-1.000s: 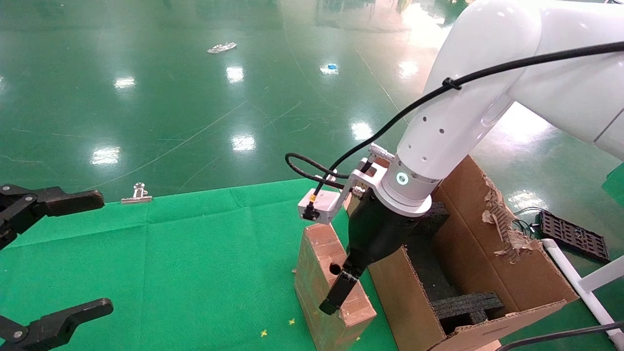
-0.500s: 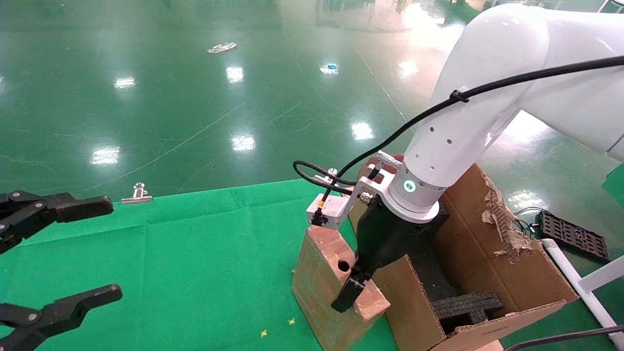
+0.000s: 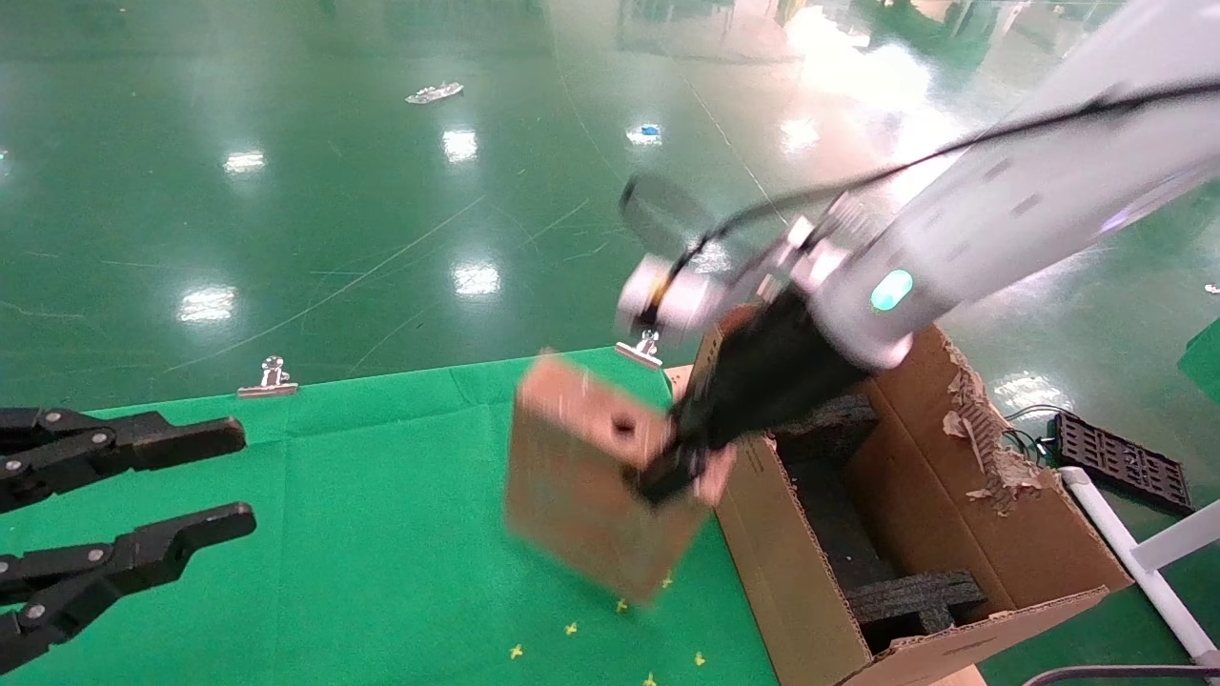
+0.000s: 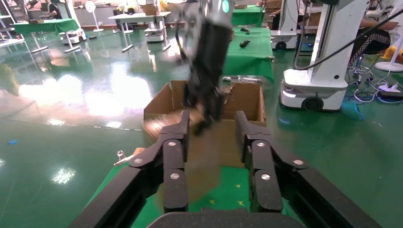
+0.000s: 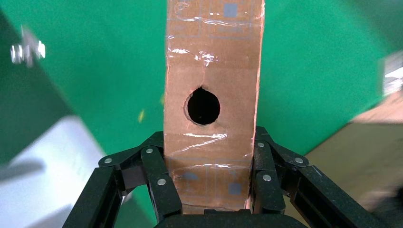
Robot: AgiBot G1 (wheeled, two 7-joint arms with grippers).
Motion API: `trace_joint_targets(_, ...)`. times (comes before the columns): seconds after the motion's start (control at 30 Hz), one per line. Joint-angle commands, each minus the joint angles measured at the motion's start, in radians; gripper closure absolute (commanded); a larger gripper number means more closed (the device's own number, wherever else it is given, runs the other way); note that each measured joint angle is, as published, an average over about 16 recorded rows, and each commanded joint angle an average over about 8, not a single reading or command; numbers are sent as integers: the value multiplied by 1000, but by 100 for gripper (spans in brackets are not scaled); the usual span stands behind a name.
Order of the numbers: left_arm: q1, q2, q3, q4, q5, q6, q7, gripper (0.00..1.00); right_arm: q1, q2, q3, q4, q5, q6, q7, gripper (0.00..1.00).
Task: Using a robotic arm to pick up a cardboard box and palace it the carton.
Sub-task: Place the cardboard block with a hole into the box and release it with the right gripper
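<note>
My right gripper (image 3: 681, 467), on the white robotic arm (image 3: 1001, 219), is shut on the slim reddish-brown cardboard box (image 3: 591, 491) and holds it in the air above the green cloth, tilted, just left of the carton (image 3: 953, 534). In the right wrist view the fingers (image 5: 266, 183) clamp both sides of the box's narrow edge (image 5: 214, 71), below its round hole. The carton is open, with black foam inserts (image 3: 910, 595) inside and a torn flap. My left gripper (image 3: 191, 481) is open and empty at the far left, and it shows in the left wrist view (image 4: 211, 128).
A green cloth (image 3: 362, 534) covers the table. A metal binder clip (image 3: 270, 378) lies at the cloth's far edge. A black tray (image 3: 1120, 457) lies on the floor to the right of the carton. Glossy green floor lies beyond.
My right gripper has lifted the cardboard box off the cloth and swung it up and to the left, tilting it. My left gripper has narrowed its opening and shifted slightly.
</note>
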Motion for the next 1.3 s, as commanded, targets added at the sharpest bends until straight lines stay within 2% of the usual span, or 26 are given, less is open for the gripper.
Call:
trace_joint_targets(0.03, 0, 0, 0, 0, 0, 0, 0, 100, 27, 49, 35, -7, 27, 18, -52, 100)
trace_joint_targets(0.27, 0, 0, 1, 0, 0, 0, 0, 100, 159, 122, 89, -209, -6, 16, -142, 100)
trace_joint_targets(0.47, 0, 0, 1, 0, -1, 0, 0, 100, 212, 161, 70, -369, -91, -4, -178, 100)
trace_joint_targets(0.5, 0, 0, 1, 0, -1, 0, 0, 96, 215, 165, 64, -392, -106, -9, -180, 100)
trace_joint_targets(0.53, 0, 0, 1, 0, -1, 0, 1, 88, 215, 168, 57, -416, -119, -15, -181, 100)
trace_joint_targets(0.73, 0, -1, 1, 0, -1, -1, 1, 13, 176, 182, 18, -546, -158, -55, -162, 100)
trace_joint_targets(0.77, 0, -1, 1, 0, -1, -1, 1, 4, 163, 183, 13, -566, -157, -62, -156, 100)
trace_joint_targets(0.8, 0, -1, 1, 0, -1, -1, 1, 0, 148, 184, 8, -585, -155, -67, -150, 100)
trace_joint_targets(1.1, 0, -1, 2, 0, -1, -1, 1, 0, -21, 159, -30, -741, -143, -70, -127, 100)
trace_joint_targets(1.3, -1, -1, 2, 0, -2, -1, 1, 0, -88, 126, -45, -827, -153, -44, -140, 100)
